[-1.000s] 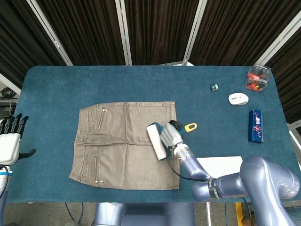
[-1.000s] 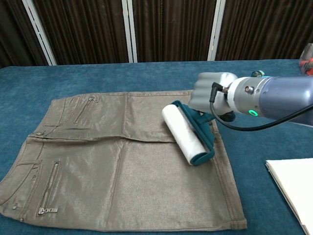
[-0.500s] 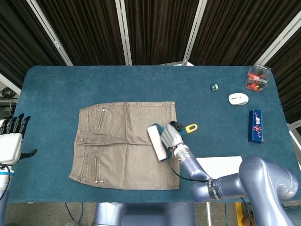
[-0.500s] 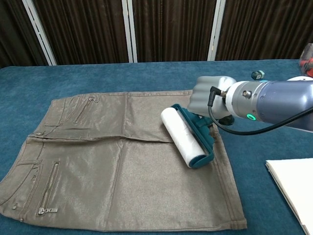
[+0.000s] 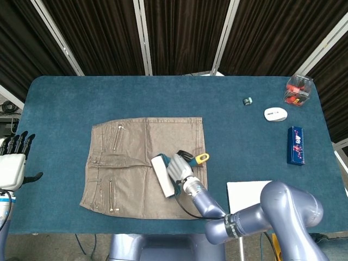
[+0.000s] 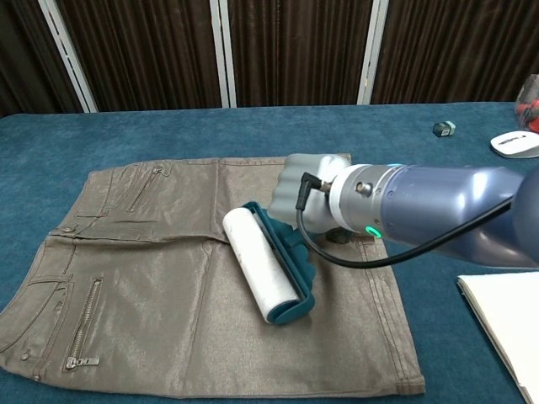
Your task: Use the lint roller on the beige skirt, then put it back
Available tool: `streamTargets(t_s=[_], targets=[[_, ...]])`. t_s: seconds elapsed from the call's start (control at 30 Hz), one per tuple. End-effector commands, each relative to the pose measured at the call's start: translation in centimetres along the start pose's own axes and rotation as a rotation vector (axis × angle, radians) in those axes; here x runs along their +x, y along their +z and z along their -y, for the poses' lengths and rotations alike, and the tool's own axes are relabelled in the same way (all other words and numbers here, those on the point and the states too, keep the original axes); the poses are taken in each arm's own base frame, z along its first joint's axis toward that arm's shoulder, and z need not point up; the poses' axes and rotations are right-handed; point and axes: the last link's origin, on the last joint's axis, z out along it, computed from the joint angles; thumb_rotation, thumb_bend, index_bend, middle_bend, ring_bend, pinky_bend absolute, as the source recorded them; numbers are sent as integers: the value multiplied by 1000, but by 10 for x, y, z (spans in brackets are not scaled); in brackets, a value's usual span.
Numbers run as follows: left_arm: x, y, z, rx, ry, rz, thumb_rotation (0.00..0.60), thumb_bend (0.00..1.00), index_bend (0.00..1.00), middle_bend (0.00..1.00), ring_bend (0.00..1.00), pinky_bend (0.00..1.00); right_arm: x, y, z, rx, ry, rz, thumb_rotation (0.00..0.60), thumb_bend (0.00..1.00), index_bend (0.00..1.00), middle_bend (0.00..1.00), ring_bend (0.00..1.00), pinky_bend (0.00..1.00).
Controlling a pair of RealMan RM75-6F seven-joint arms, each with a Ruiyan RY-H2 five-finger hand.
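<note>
Right arm reaches in from the lower right, forearm angled up and to the left, low over the table (image 5: 65,92). Right hand (image 5: 178,167) is at the arm's far end, back of the hand facing up, fingers curled closed around the teal handle of the lint roller (image 6: 268,271). A black cable runs from the wrist back along the forearm; a green indicator light shows on the wrist in the chest view. Left hand (image 5: 12,163) sits at the far left edge, fingers extended upward and apart, holding nothing.

Skirt (image 5: 144,166) on table (image 5: 163,95), lint roller (image 5: 163,175) on skirt, right hand (image 5: 178,168) beside roller
</note>
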Motion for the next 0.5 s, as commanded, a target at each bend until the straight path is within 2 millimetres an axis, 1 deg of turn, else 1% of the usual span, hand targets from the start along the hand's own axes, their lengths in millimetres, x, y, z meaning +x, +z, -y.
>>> streamTargets(t_s=[0.03,0.2,0.3,0.4,0.5], targets=[[0,0,0,0,0,1,600,0,0,0,0,0,8,2,8,8,1,-7,600,775,597,640,567,567],[-1,0,1,2,1,5,600,0,0,0,0,0,10,4,18,18,-1,-1,600,775,596,640,568,567],[-1,1,2,4,1,4,600,0,0,0,0,0,9,5,19,18,-11,-1,600,775,597,640,568,567],[-1,1,3,7,2,4,600,0,0,0,0,0,2,6,13,1,-29,8,600,775,597,640,568,567],[-1,1,3,10,2,5,600,0,0,0,0,0,-11,6,1,-33,-48,24,600,775,597,640,568,567]])
